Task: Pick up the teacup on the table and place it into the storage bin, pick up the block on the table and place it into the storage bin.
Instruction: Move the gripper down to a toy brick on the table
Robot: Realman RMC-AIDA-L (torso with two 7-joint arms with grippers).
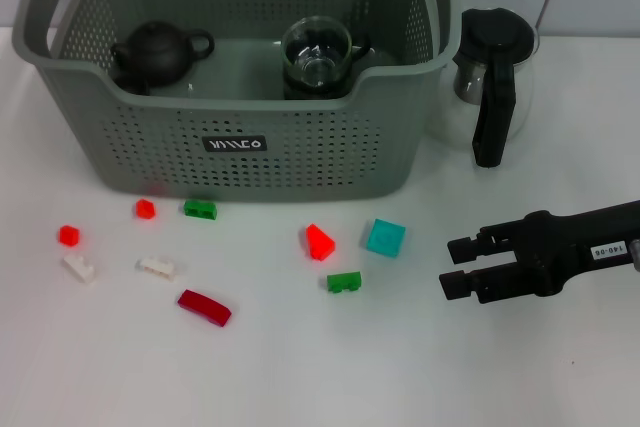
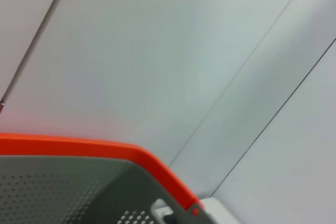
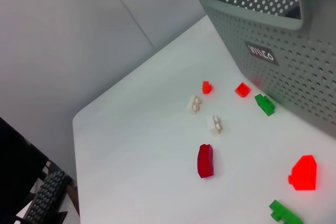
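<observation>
My right gripper (image 1: pixel 448 265) hangs low over the white table (image 1: pixel 560 377), out to the right of the little blocks. Its two fingers are spread apart and hold nothing. My left gripper is up by the far left corner of the storage bin (image 1: pixel 300 162). I see only a dark bit of that arm at the top edge of the head view, so I cannot tell if its fingers are apart or closed.

A glass teacup (image 1: pixel 317 55) sits inside the bin already, next to a dark teapot (image 1: pixel 155 52). I think the cup part is done. A glass jug with a black handle (image 1: pixel 492 77) stands on the table just beside the bin's right wall. I must not bump it.

Now I think it is block time. The blocks lie on the table in front of the bin. The teal block (image 1: pixel 385 237) is the closest one to my open fingers. A green block (image 1: pixel 344 282) and a red wedge block (image 1: pixel 319 242) lie near it, a bit apart.

To do it well, I should slide over slowly. I should put one finger on each side of just one block and go down until I almost touch the table. Then I squeeze softly, lift straight up, and go high over the bin's front wall before I let go.
</observation>
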